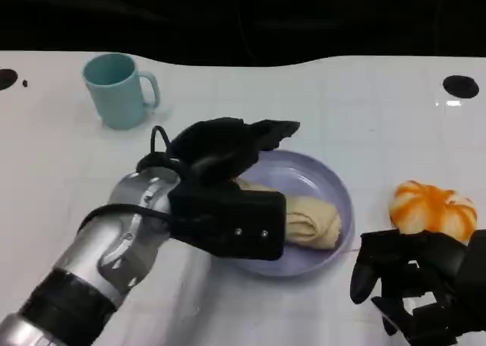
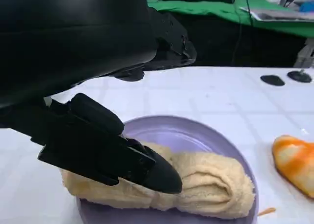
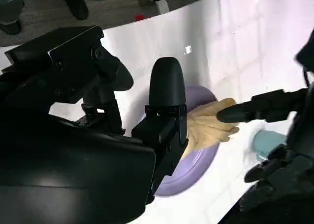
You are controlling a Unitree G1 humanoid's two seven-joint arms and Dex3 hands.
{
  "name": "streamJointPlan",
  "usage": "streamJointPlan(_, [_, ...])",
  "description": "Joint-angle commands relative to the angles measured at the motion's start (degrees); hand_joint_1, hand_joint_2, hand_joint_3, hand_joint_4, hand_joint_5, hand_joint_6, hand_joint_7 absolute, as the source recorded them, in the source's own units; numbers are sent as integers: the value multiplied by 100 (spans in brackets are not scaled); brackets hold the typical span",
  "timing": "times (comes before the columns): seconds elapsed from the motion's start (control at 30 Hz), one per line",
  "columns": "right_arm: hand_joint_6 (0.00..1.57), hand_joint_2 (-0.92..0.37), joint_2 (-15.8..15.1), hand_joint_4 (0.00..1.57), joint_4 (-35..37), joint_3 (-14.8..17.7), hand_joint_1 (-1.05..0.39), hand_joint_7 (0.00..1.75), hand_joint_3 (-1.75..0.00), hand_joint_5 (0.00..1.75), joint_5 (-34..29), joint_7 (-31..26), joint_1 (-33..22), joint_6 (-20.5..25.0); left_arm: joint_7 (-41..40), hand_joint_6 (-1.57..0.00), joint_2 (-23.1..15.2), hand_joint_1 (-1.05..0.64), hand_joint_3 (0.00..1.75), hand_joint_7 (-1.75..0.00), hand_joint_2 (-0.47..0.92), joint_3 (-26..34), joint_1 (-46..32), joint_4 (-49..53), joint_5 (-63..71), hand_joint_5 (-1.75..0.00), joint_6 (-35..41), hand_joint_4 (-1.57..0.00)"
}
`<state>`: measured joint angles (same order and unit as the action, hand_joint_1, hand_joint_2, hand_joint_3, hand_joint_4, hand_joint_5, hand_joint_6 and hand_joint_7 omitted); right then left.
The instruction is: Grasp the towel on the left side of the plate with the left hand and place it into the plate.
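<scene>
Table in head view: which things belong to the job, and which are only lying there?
Job: towel, lying in the plate; plate; left hand above them.
Lying about: mug; orange-and-white thing; right hand.

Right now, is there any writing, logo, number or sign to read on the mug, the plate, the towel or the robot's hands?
None: no readable text in any view.
Teal mug: plain, no print.
Purple plate: plain.
Rolled towel: no tag visible.
Orange and white object: pattern only, no letters.
Left hand and right hand: plain black shells and fingers, no markings.
</scene>
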<state>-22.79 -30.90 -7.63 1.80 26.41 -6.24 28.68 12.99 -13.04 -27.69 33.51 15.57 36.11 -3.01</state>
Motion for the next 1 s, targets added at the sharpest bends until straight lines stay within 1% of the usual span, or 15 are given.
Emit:
streamJointPlan(0.03, [68,-59,-96,70,-53,56,6,143,-108,168,29,24,-26,-94,461,-24,-246,-69,10,-5,92,341,-325,-563,-404,-29,178,-23])
streamJointPlan(0.17, [67,-60,-99,69,-61,77,6,143,-108,169,59,43,-49,-92,809,-38,-314,-54,16,-10,92,757,-760,-1220,-959,-42,492,-43])
streamJointPlan(0.2, [67,-60,-98,68,-68,83,6,143,-108,169,67,45,-55,-86,910,-49,-308,-48,18,-14,92,880,-884,-1395,-1151,-49,630,-55])
streamJointPlan(0.27, [67,-60,-94,68,-73,93,6,143,-108,169,83,51,-67,-91,1017,-63,-238,-41,20,-19,92,1143,-1151,-1732,-1563,-56,906,-69])
streamJointPlan(0.33, [67,-60,-110,68,-80,88,6,143,-108,170,67,54,-73,-113,998,-77,-130,-29,18,-22,92,1403,-1450,-2036,-1969,-66,1066,-76])
streamJointPlan(0.37, [67,-60,-115,68,-88,86,6,144,-108,170,60,52,-76,-113,943,-82,-44,-24,18,-22,92,1564,-1653,-2215,-2208,-73,1125,-76])
streamJointPlan(0.4, [67,-59,-121,68,-94,81,6,144,-107,170,49,50,-80,-123,894,-89,55,-18,24,-26,90,1723,-1851,-2392,-2459,-84,1200,-77])
streamJointPlan(0.43, [67,-59,-124,68,-98,80,6,144,-107,170,45,51,-87,-138,867,-94,163,-11,55,-37,77,1885,-2060,-2602,-2736,-98,1337,-77])
streamJointPlan(0.47, [67,-59,-126,68,-103,79,6,144,-107,170,42,52,-93,-146,853,-93,236,-7,79,-52,68,1997,-2213,-2773,-2938,-108,1467,-78])
streamJointPlan(0.5, [67,-59,-125,68,-113,82,6,144,-107,170,48,53,-98,-138,855,-91,278,-4,93,-66,62,2092,-2360,-2963,-3097,-114,1645,-79])
streamJointPlan(0.53, [67,-59,-122,69,-127,83,7,144,-107,170,55,51,-98,-111,858,-87,294,-5,101,-84,60,2170,-2494,-3139,-3219,-125,1803,-80])
streamJointPlan(0.63, [67,-60,-136,69,-148,81,7,144,-107,170,52,57,-98,-91,861,-81,271,-6,110,-109,56,2322,-2789,-3568,-3471,-146,2208,-78])
streamJointPlan(0.8, [67,-59,-159,69,-138,105,7,143,-107,169,48,66,-87,-121,798,-79,333,-6,126,-136,48,2673,-3294,-4418,-4105,-170,3288,-78])
streamJointPlan(0.9, [68,-59,-151,70,-116,127,7,143,-107,169,78,72,-75,-136,669,-79,417,-5,127,-143,50,2876,-3523,-4845,-4497,-174,3952,-79])
streamJointPlan(1.0, [68,-59,-149,70,-71,161,7,144,-108,169,125,95,-67,-156,731,-78,279,-7,129,-148,50,2892,-3728,-5050,-4694,-175,4201,-81])
